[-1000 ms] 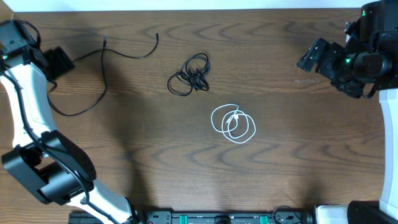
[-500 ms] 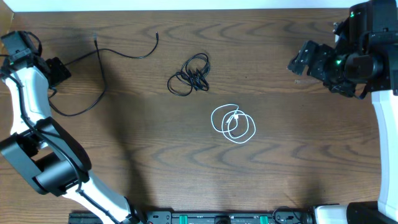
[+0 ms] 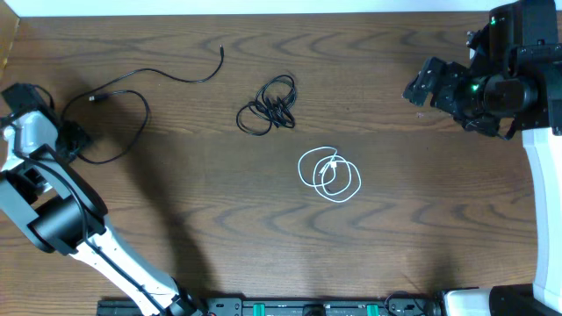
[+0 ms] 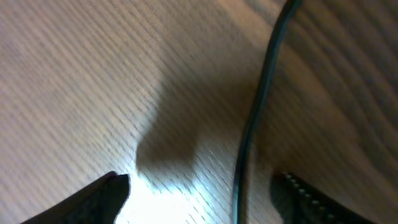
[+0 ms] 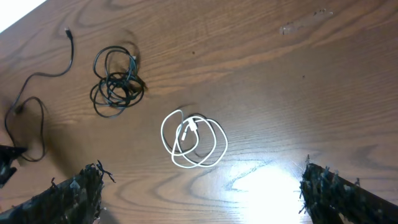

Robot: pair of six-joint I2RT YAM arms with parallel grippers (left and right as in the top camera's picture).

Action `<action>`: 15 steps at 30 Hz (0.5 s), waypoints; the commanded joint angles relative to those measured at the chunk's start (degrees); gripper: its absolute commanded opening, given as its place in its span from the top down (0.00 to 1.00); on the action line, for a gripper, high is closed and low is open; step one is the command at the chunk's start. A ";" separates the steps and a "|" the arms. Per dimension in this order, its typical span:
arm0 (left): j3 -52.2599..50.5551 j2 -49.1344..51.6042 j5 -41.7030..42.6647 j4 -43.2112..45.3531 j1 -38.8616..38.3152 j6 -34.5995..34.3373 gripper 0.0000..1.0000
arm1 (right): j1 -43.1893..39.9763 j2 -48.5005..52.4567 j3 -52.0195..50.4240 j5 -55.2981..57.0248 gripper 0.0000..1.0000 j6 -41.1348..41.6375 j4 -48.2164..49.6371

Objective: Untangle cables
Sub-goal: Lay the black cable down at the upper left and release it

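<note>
We see three thin cords lying apart on the surface (image 3: 439,219), a dark brown wood-grain top with a dull sheen.

The long black cable (image 3: 147,116) is drawn out over the far left part. One slim end points toward the far edge, and from there the cord runs left in a shallow wave. It then bends round by the left arm into a wide open loop that ends in a small plug.

The coiled black cable (image 3: 270,105) sits near the middle, toward the far side. It is a small, tight cluster of overlapping rings, wiry and slightly glossy.

The white cable (image 3: 329,174) lies nearer to us and a little to the right, well apart from both black ones. It forms a few loose overlapping rings with a small white plug in their middle.

The left fingers (image 4: 102,196) stand released, low over the surface, dark and blurred. The long black cable, smooth and round, runs between them, with a gap on either side. One finger shows a toothed edge.

The right fingers (image 5: 74,193) are spread wide at the far right and hold nothing. They are black, with rough, ragged-looking edges.
</note>
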 commanded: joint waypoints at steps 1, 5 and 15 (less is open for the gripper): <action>0.37 1.03 4.98 1.11 0.55 4.24 0.33 | 0.24 -0.33 -0.09 0.13 0.01 -1.01 0.15; 0.39 1.03 6.91 2.01 0.52 4.33 0.60 | 0.24 -0.33 -0.09 0.13 0.01 -1.01 0.15; 0.79 0.35 6.91 4.22 -0.28 10.64 0.92 | 0.24 -0.33 -0.09 0.13 0.01 -1.01 0.22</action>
